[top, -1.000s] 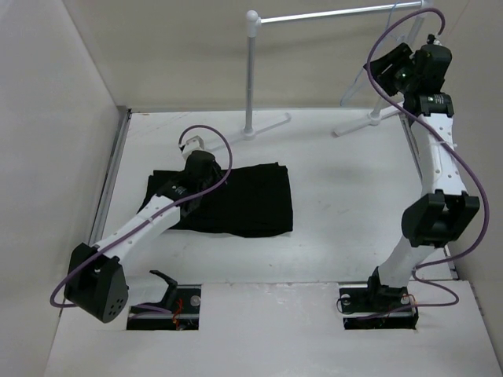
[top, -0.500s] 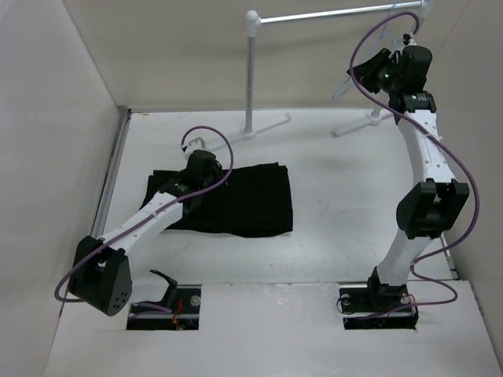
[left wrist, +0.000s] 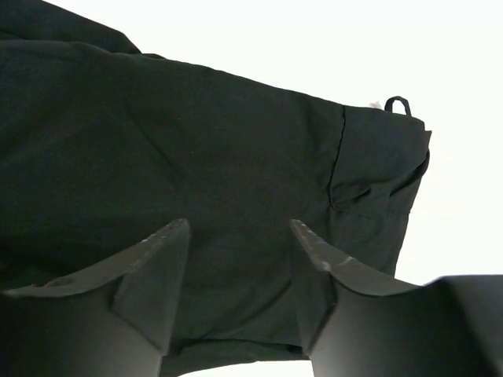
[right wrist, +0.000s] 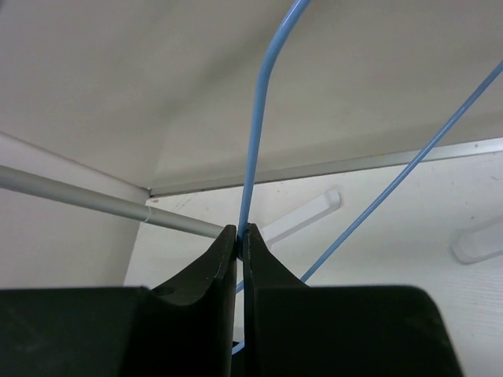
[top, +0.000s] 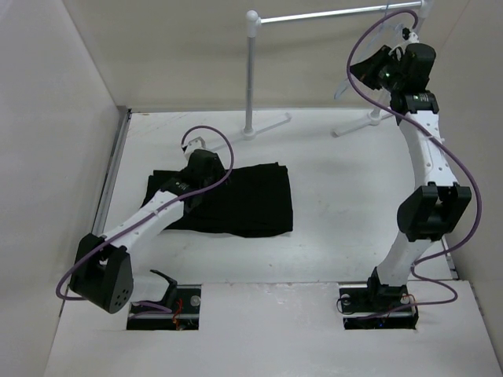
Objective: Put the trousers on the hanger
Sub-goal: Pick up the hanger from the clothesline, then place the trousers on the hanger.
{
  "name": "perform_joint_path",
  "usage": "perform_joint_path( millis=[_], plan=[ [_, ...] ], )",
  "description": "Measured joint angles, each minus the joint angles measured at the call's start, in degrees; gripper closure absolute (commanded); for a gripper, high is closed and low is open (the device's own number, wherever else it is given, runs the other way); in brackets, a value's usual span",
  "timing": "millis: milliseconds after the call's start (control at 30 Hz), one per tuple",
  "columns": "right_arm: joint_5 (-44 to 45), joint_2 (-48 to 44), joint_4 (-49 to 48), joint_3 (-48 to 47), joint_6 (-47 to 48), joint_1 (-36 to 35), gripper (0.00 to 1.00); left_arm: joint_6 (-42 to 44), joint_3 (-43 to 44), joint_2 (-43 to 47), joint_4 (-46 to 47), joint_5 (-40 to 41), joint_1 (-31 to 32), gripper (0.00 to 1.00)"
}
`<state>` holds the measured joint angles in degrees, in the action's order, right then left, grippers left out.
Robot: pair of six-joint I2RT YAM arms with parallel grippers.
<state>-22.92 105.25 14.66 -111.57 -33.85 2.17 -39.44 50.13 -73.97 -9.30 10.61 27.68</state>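
The black trousers (top: 244, 200) lie folded flat on the table, left of centre. My left gripper (top: 187, 187) hovers over their left part; in the left wrist view it (left wrist: 238, 228) is open and empty, jaws apart just above the fabric (left wrist: 196, 141), with the waist end at the right. My right gripper (top: 368, 69) is raised high at the back right beside the rack bar. In the right wrist view it (right wrist: 241, 230) is shut on the thin blue wire of the hanger (right wrist: 255, 118). The hanger (top: 343, 90) hangs left of the gripper, faint in the top view.
A white tube garment rack stands at the back: post (top: 250, 71), top bar (top: 330, 13), feet (top: 271, 124) on the table. Its bar (right wrist: 78, 195) runs just behind my right fingers. Walls enclose left, back and right sides. A metal strip (top: 110, 181) lines the table's left edge.
My right arm has swung left with the hanger, closer to the rack bar. My left arm has shifted a little over the trousers.
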Motion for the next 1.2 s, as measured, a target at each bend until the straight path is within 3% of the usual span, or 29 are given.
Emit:
perform_joint_path(
  millis=[267, 533, 867, 1200],
  plan=[
    [-1.4, -7.8, -0.6, 4.1, 4.4, -1.1, 0.96, 0.0, 5.7, -1.9, -1.0, 0.0, 1.0, 0.43],
    [-1.0, -20.6, -1.4, 23.2, 5.8, -5.6, 0.96, 0.1, 22.3, -5.1, -2.7, -3.1, 3.2, 0.46],
    [2.6, -36.2, 1.2, 47.4, 5.6, -14.8, 0.96, 2.3, 44.4, -15.4, -4.4, -8.7, 15.6, 0.48],
    [5.4, -44.2, 3.9, 61.8, 3.2, -22.8, 0.96, 4.1, 49.7, -29.9, -7.8, -7.4, 23.7, 0.51]
  ],
)
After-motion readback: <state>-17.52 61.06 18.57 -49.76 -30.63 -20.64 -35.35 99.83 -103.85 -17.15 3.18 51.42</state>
